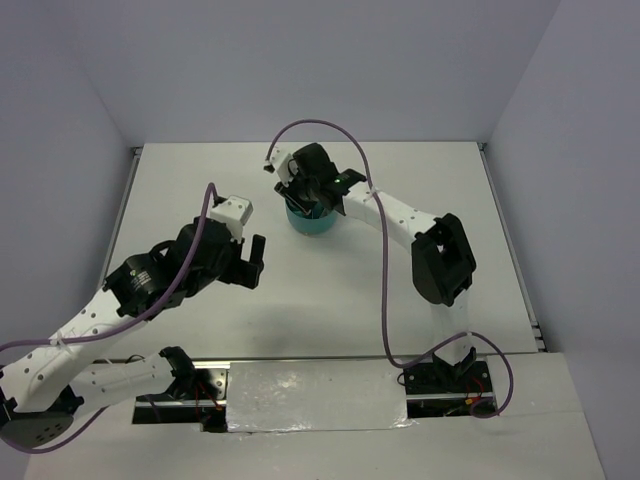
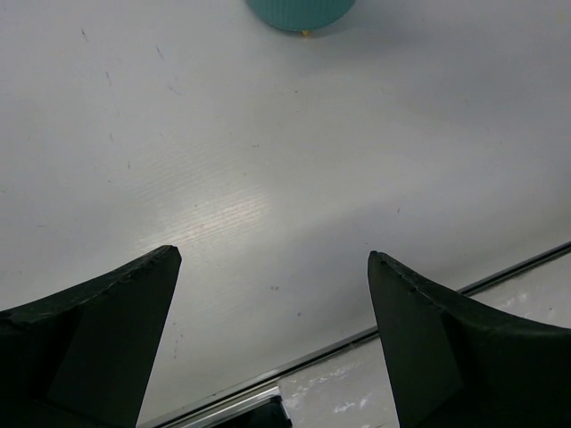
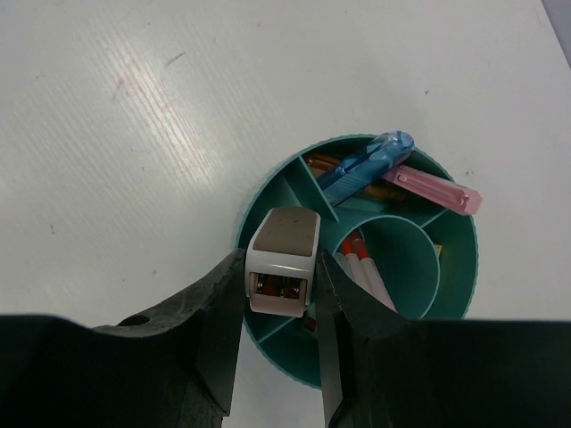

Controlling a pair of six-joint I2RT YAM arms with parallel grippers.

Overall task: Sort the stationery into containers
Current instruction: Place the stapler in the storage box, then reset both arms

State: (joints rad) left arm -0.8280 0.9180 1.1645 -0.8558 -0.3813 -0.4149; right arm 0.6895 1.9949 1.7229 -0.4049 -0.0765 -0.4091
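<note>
While the right pincer (image 3: 279, 275) is gripping a tan-topped block (image 3: 285, 239) above the teal tub (image 3: 457, 254), the left pincer (image 2: 273, 253) is hanging wide open over the white, pale-walled table (image 2: 268, 160).

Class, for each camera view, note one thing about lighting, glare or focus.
Top external: bright sheen on the glossy strip. Left wrist: pale glare patch on the table; the teal tub cropped at the top. Right wrist: a glare streak on the table, the grey-white block sharp, the right gripper dark, showing little detail.
</note>
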